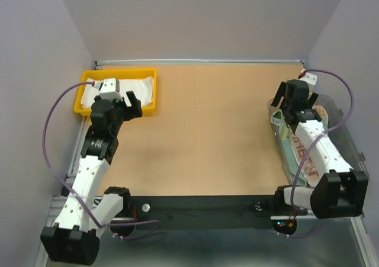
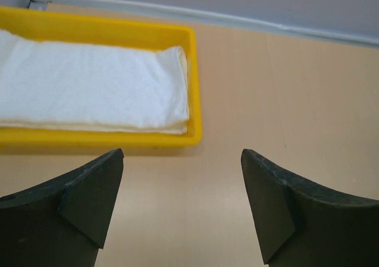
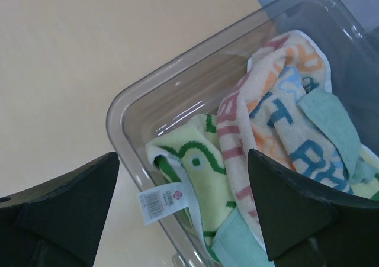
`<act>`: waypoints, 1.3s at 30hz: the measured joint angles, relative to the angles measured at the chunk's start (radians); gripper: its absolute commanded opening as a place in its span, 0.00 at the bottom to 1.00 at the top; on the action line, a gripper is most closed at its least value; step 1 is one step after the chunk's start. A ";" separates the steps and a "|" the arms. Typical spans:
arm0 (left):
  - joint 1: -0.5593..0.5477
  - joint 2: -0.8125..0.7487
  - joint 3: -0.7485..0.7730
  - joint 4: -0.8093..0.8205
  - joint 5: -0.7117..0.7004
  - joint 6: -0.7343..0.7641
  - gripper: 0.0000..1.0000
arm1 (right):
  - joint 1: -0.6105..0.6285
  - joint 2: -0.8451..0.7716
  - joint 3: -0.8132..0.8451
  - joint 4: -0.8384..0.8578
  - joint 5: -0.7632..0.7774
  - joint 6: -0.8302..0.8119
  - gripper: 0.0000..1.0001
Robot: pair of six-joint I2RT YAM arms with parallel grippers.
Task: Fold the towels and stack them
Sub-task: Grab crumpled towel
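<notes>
A folded white towel (image 2: 89,89) lies in the yellow tray (image 2: 195,101) at the back left (image 1: 145,86). My left gripper (image 2: 182,178) is open and empty, just in front of the tray's near right corner (image 1: 127,106). Crumpled towels fill the clear bin (image 3: 127,110) at the right: a pale yellow one with green marks (image 3: 204,166), a white one with blue and orange letters (image 3: 284,119) and a pale teal one (image 3: 331,122). My right gripper (image 3: 183,184) is open and empty above the bin's far left corner.
A white barcode label (image 3: 163,203) hangs from the yellow-green towel over the bin wall. A white rail (image 2: 266,24) runs along the table's far edge. Grey walls stand at the back and both sides. The tan tabletop (image 1: 207,131) lies between the arms.
</notes>
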 measured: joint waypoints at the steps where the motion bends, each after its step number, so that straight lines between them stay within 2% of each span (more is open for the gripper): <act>1: 0.000 -0.056 -0.065 0.009 0.001 0.002 0.89 | -0.045 0.008 0.000 0.001 -0.023 0.028 0.91; 4: -0.001 -0.167 -0.192 0.005 0.002 0.004 0.86 | -0.133 0.043 0.000 0.000 -0.086 0.080 0.88; 6: -0.004 -0.188 -0.214 0.004 0.002 0.005 0.85 | -0.163 0.068 -0.002 -0.003 -0.132 0.109 0.88; 9: -0.010 -0.184 -0.214 0.029 0.003 0.005 0.83 | -0.166 0.089 -0.013 -0.006 -0.191 0.141 0.81; 14: -0.015 -0.163 -0.214 0.042 0.021 0.002 0.82 | -0.167 0.119 -0.063 0.008 -0.265 0.177 0.63; 17: -0.019 -0.160 -0.214 0.043 0.030 0.001 0.82 | -0.169 0.128 -0.101 0.013 -0.278 0.192 0.44; 18: -0.021 -0.160 -0.214 0.044 0.035 0.000 0.82 | -0.172 0.129 -0.111 0.016 -0.282 0.192 0.25; 20: -0.022 -0.160 -0.214 0.044 0.039 0.000 0.82 | -0.181 0.130 -0.134 0.024 -0.284 0.198 0.04; 21: -0.022 -0.160 -0.214 0.044 0.040 0.000 0.82 | -0.185 0.130 -0.141 0.025 -0.285 0.198 0.01; 26: -0.026 -0.159 -0.214 0.045 0.049 -0.003 0.81 | -0.193 0.088 -0.133 0.021 -0.291 0.167 0.01; 28: -0.026 -0.156 -0.214 0.047 0.053 -0.003 0.81 | -0.193 0.057 -0.081 -0.009 -0.309 0.128 0.01; 35: -0.026 -0.134 -0.214 0.051 0.063 -0.006 0.81 | -0.193 0.050 0.372 -0.053 -0.446 0.002 0.00; 36: -0.026 -0.133 -0.214 0.051 0.063 -0.007 0.81 | -0.194 0.074 0.508 -0.051 -0.501 -0.020 0.00; 39: -0.026 -0.127 -0.214 0.053 0.063 -0.007 0.81 | -0.195 0.153 0.754 -0.016 -0.614 -0.045 0.00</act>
